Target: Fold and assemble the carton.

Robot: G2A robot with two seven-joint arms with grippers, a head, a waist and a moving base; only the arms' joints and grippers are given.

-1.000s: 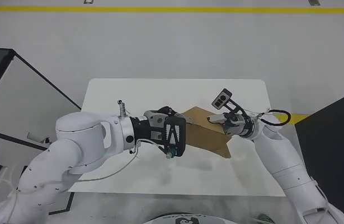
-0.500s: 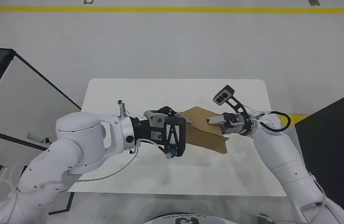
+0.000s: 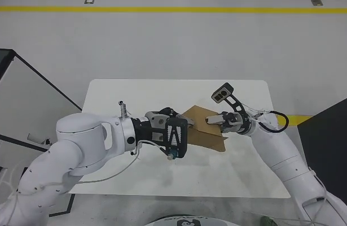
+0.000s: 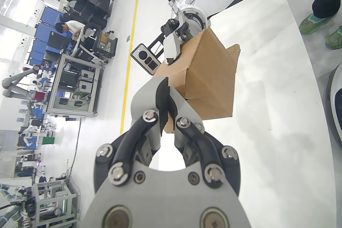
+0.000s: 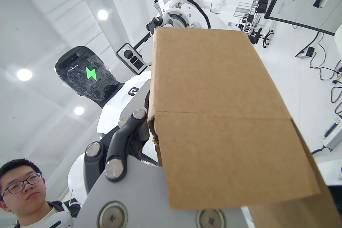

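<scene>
A brown cardboard carton [image 3: 206, 134], partly unfolded, is held above the white table [image 3: 134, 96] between both arms. My left gripper [image 3: 183, 134] is shut on a flap at the carton's near-left end; in the left wrist view the gripper [image 4: 167, 106] pinches that torn flap edge of the carton [image 4: 211, 79]. My right gripper [image 3: 214, 120] is clamped on the carton's upper far edge, and the left wrist view shows this gripper [image 4: 171, 58] there. In the right wrist view the carton [image 5: 213, 119] covers one finger; the other finger [image 5: 125, 138] lies against its side.
The table's rounded front edge [image 4: 307, 79] is well clear of the carton. A black-framed stand [image 3: 15, 85] stands off the table to the left and a dark panel [image 3: 331, 135] to the right. Bare tabletop lies behind the carton.
My right gripper has moved left and slightly away with the carton's edge, so the carton looks narrower and its near-right corner has drawn in. The left arm has kept still.
</scene>
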